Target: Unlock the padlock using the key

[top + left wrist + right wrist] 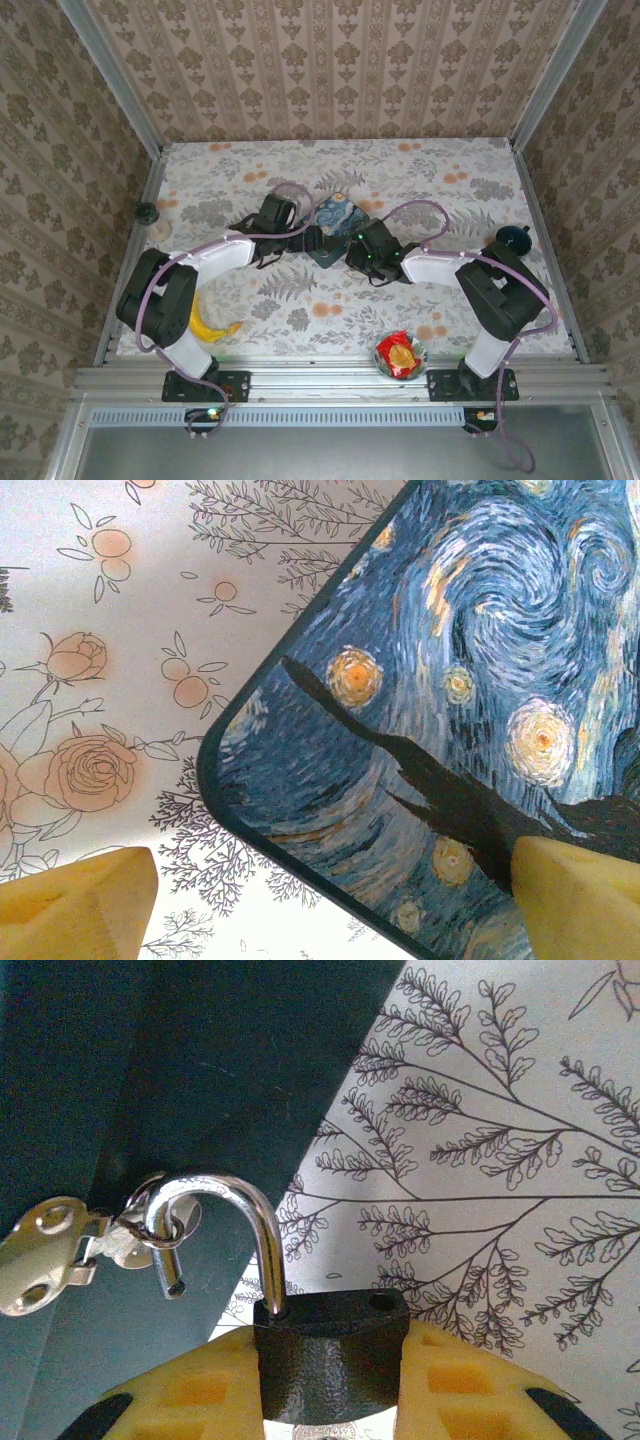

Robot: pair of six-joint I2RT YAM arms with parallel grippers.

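The padlock [330, 1352] was clamped in the right claw [330, 1375], its shackle [245, 1210] already sprung but hooked in the hasp [50, 1255]. The left claw [330, 885] was spread wide, empty.

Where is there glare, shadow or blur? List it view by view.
Right wrist: glare on the padlock shackle, the tin's side lies dark. Left wrist: the left hand's fingertips soft, tin lid sharp. Top external: even light.

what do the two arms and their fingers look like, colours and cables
Both the left arm and right arm have bulky black joints with white shells on the forearm links, and a lavender cable loops along each. The left fingers are plain yellow wedges; the right fingers are yellow with recessed squares and black inserts.
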